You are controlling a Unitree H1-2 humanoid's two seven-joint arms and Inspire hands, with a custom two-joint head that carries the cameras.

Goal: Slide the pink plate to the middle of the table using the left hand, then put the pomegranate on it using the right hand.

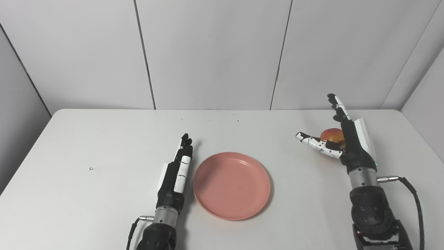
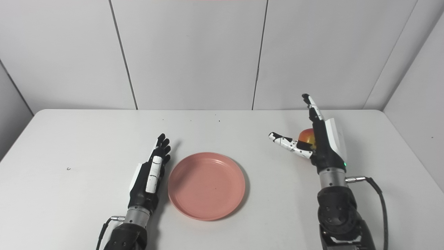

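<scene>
Fingers [image 1: 338, 107] of my right hand [image 1: 341, 139] spread open around, perhaps not touching, the round red-orange pomegranate [image 1: 331, 134] on the white table [image 1: 86, 146], while my left hand [image 1: 177, 170] lies flat and open beside the round pink plastic plate [image 1: 231, 185] near the middle.

White table [image 1: 104, 146], rounded corners. Small ring-like bit [image 1: 91, 168] lies on its left part, too small to identify. A few dark specks [image 1: 238, 121] near the far edge. Grey-white wall panels [image 1: 211, 52] behind, dark vertical seams.
</scene>
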